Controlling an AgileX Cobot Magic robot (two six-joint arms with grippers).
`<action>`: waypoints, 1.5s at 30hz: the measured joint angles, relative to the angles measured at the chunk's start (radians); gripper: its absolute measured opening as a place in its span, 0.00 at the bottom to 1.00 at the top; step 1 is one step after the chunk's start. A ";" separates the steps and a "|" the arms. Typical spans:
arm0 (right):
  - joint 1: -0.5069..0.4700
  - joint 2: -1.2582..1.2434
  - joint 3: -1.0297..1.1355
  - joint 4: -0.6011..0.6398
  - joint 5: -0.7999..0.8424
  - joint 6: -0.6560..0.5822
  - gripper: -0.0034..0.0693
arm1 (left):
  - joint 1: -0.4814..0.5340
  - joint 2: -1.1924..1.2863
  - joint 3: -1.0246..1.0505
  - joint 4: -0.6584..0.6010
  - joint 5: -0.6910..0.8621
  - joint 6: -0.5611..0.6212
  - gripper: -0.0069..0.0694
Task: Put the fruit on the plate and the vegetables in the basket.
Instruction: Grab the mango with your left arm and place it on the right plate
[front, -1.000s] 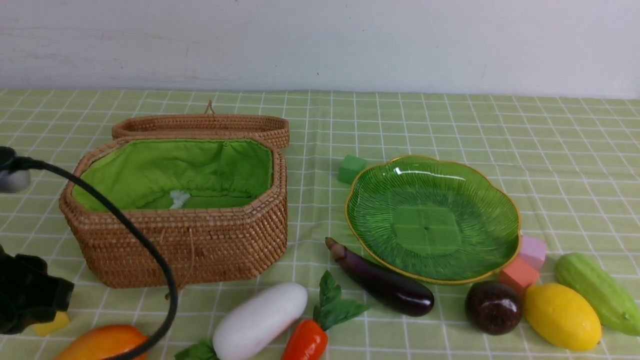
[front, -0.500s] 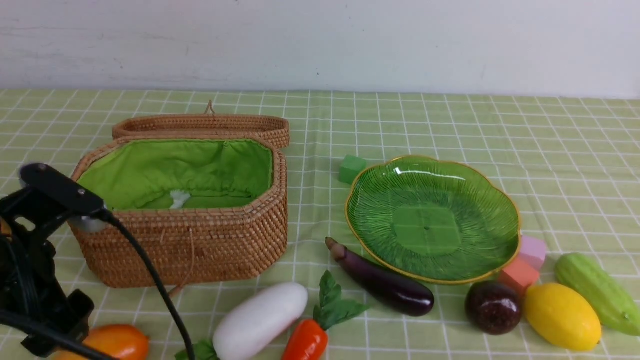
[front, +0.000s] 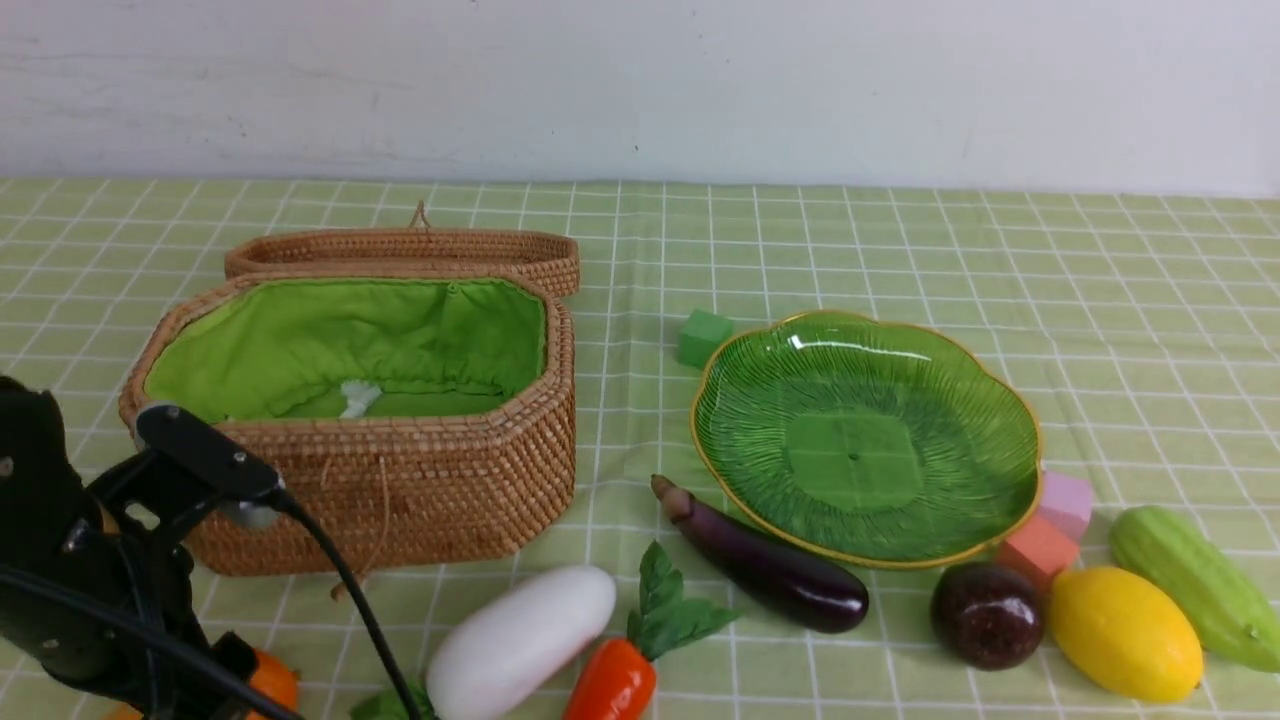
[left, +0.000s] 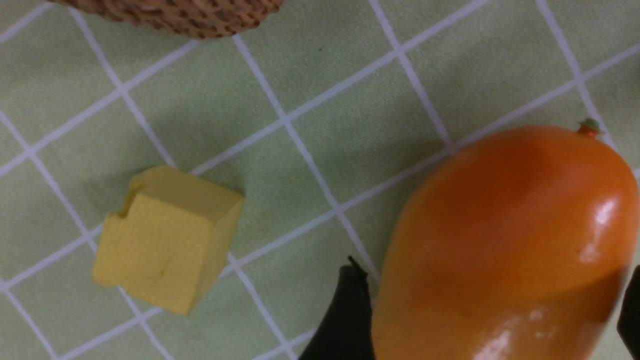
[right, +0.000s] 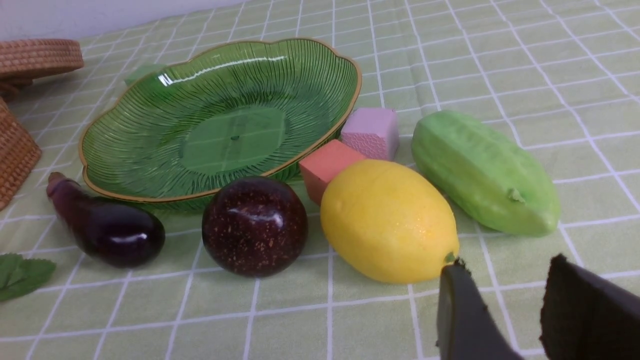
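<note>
Operator: Mango (left: 500, 240) first. Where is it, and how will it take a grip?

Notebook: It lies on its side on the checked table (front: 900, 250), at the near edge on the robot's left and in front of the wicker basket (front: 400, 490). A yellow foam cube (left: 165, 240) sits near it but apart. The left jaws stand wide, one on each side of the mango. I cannot tell whether either touches the skin. I judge it a hollow toy: light, stiff and glossy, so probably slippery. You would do best to close across the broad middle. Toward the tapered stem end it could squirt out. A gentle squeeze should be enough.

Operator: Right side?

Notebook: The right jaws are partly apart with nothing between them, raised well above the table on the near side of the lemon (right: 387, 220). The dark purple ball (right: 255, 225) sits just beside the lemon and looks likelier to roll. The green plate (front: 860, 450) is glass and holds nothing yet, so set the fruit down on it; do not drop it.

Operator: Any labels?

Notebook: None that you could read. A small white patch (front: 355, 398) on the basket's green lining may be a tag, but it is too small to tell.
</note>
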 joint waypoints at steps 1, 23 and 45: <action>0.000 0.000 0.000 0.000 0.000 0.000 0.38 | 0.000 0.000 0.016 0.000 -0.024 0.002 0.95; 0.000 0.000 0.000 0.000 0.000 0.000 0.38 | 0.000 -0.003 0.100 -0.094 -0.098 0.006 0.85; 0.000 0.000 0.000 0.000 0.000 0.000 0.38 | 0.000 -0.169 -0.420 -0.642 0.315 0.006 0.85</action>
